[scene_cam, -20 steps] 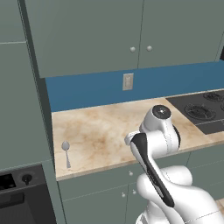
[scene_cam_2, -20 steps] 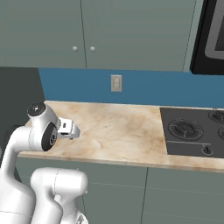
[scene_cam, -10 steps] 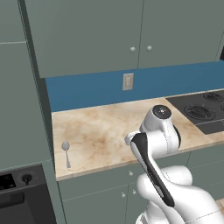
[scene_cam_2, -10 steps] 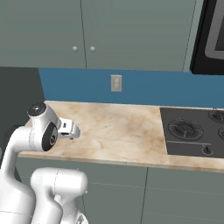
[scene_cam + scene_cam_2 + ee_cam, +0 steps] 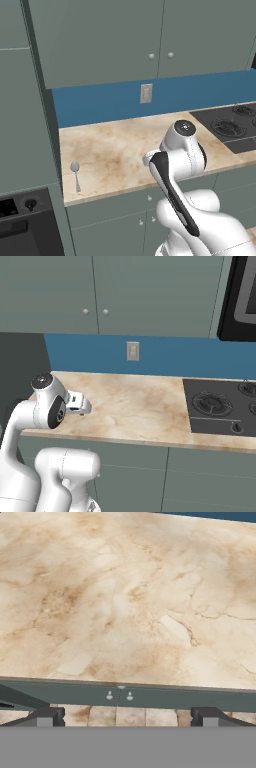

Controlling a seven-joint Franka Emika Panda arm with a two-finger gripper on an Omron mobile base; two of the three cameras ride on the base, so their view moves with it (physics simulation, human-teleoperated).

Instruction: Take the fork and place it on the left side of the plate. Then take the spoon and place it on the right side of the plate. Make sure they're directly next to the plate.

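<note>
Status: no part of the task is done yet, as I judge it. I hold nothing, and the work in hand is the search and approach that comes ahead of the first pick.

Gripper: my gripper [image 5: 123, 716] stands wide, both finger tips well apart at the bottom of the hand view, with nothing between them. It hangs over the near edge of the counter [image 5: 125, 602], looking along the bare marble top toward the blue back wall [image 5: 125, 100]. In the right base view my hand [image 5: 77, 403] sits near the left end of the counter.

Task things: the spoon [image 5: 75, 172] lies flat on the counter at its far left end, close to the near edge, bowl toward the wall and handle toward me. It is well apart from my hand. I cannot locate the fork or the plate from here.

Other fixtures: a cooktop [image 5: 222, 408] is set into the right part of the counter; an outlet [image 5: 146, 93] sits on the blue wall; an oven [image 5: 22, 227] stands below left of the spoon.

Next move, my judgement: the fork comes first, so the base or arm must shift until fork and plate are found. Only after that should I go left for the spoon, lowering onto its thin handle with the fingers across it.
</note>
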